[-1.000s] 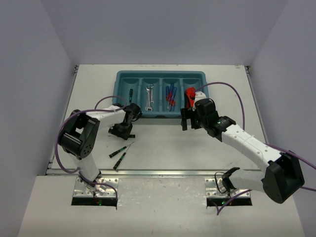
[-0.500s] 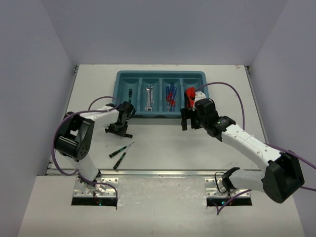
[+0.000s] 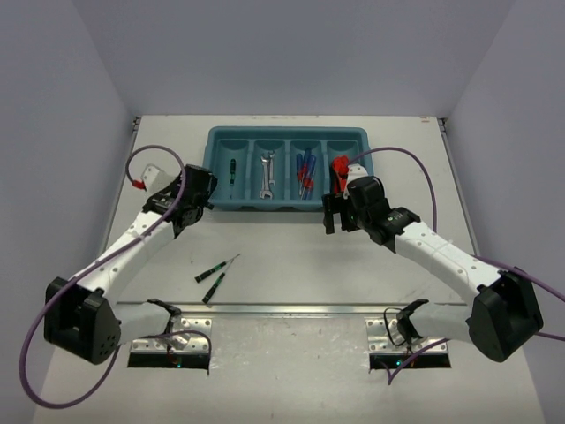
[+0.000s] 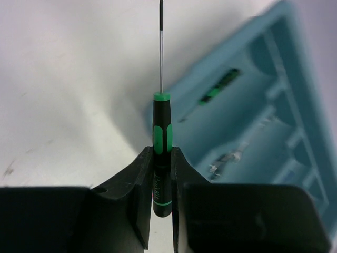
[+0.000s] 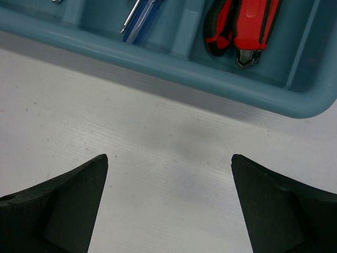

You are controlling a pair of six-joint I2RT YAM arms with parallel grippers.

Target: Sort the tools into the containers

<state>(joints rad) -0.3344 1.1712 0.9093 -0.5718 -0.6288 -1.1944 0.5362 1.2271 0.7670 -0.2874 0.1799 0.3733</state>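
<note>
We hold a slim black-and-green precision screwdriver (image 4: pixel 161 118) pinched in our left gripper (image 4: pixel 161 155), steel shaft out over matte white table (image 3: pixel 291 256), seemingly just off the left corner of the smooth teal tray (image 3: pixel 287 131), our right gripper (image 5: pixel 168 174) spread wide over open table beside its rounded near rim.

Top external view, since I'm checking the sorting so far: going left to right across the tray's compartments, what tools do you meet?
black-and-green screwdriver → wrench → blue-handled screwdrivers → red-and-black utility knife
</note>
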